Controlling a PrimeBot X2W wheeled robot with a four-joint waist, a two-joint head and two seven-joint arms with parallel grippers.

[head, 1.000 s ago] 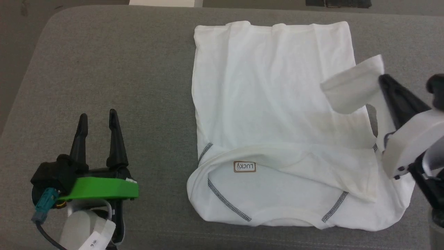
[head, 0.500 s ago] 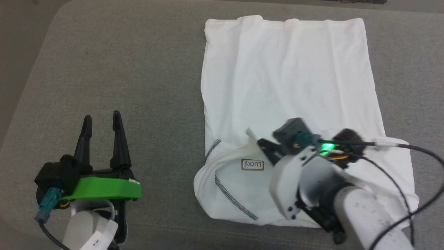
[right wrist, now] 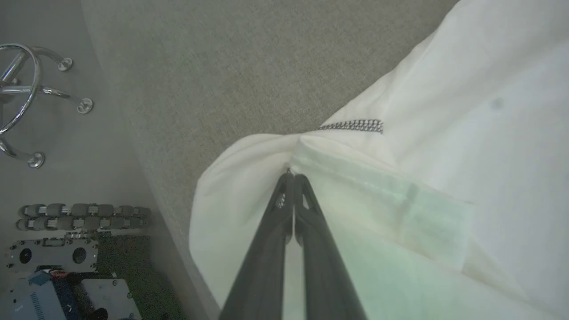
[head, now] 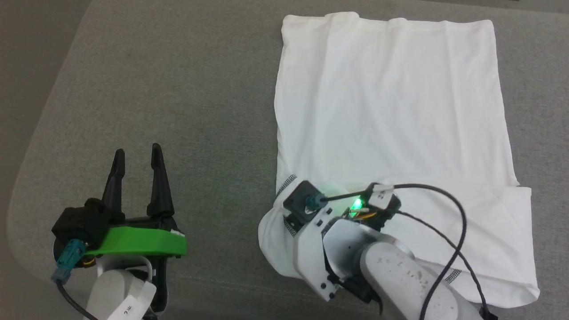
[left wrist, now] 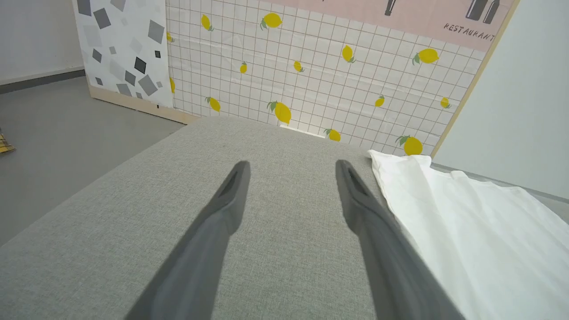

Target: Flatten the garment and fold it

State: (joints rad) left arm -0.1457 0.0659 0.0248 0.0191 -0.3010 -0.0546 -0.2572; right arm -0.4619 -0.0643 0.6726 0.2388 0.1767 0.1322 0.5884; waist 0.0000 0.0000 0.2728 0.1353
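Once my right gripper (right wrist: 292, 175), clenched on the sleeve (right wrist: 382, 200), crossed from three o'clock to six, that fold neared done; white long-sleeved shirt (head: 386, 98) flat at one o'clock; left gripper (head: 137, 150) still open.

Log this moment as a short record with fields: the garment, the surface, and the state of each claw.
garment: white shirt, smooth over its far part, bunched at the near left corner
surface: grey fabric surface, with the garment lying on its right part
left claw: open and empty, over bare surface to the left of the garment, apart from it
right claw: shut, pinching a fold at the garment's near left corner, next to the dark zigzag seam
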